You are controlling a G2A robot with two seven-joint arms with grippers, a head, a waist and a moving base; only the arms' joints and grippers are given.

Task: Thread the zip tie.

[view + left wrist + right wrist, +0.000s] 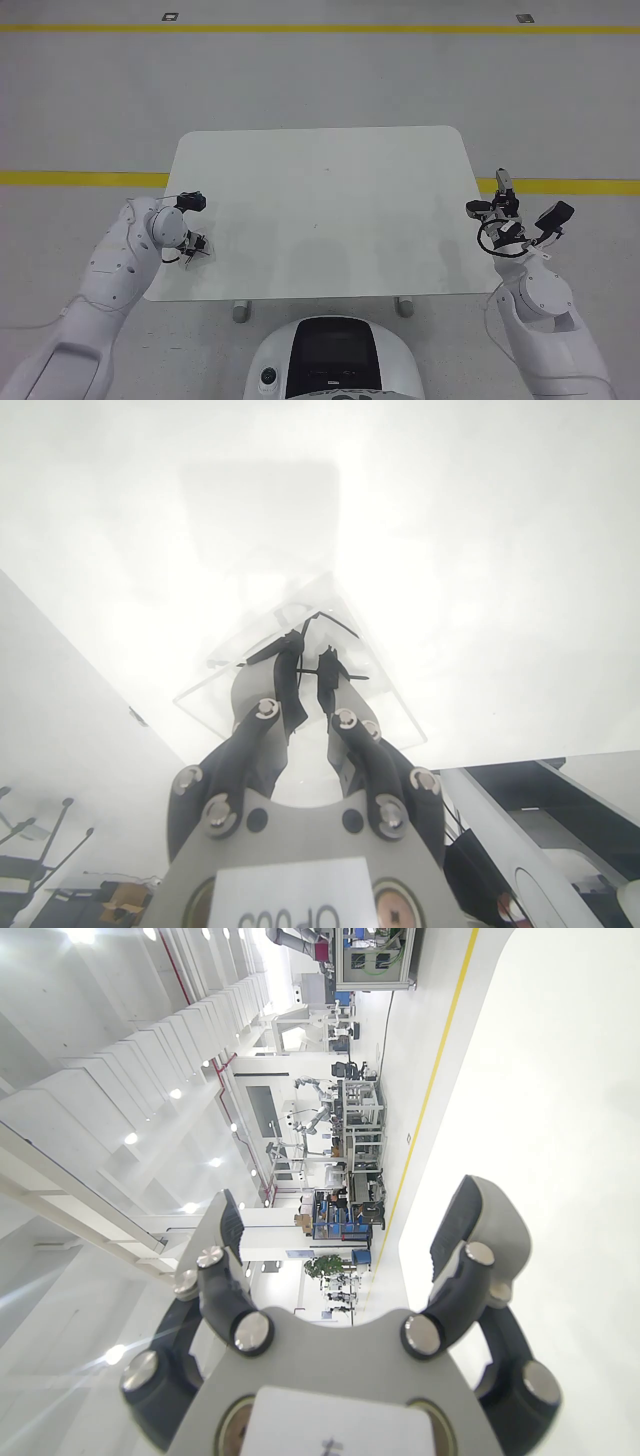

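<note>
- At the lower left of the top view, the left gripper (193,246) hangs over the near-left edge of the white table (320,200). In its wrist view the fingers are clenched close on the black zip tie (356,676), with a thin gap between them.
- The strap crosses between the fingers, and a loose strand arcs beyond their tips above a clear sheet (210,707).
- The right gripper (345,1208), at the right of the top view just off the table's edge, is spread wide and empty, well apart from the tie.
- Risk: the thin strap likely twists or slips in so narrow a pinch.
- Risk: the free end may flex away from the slot, and a drop this near the edge could send it off the table.
</note>
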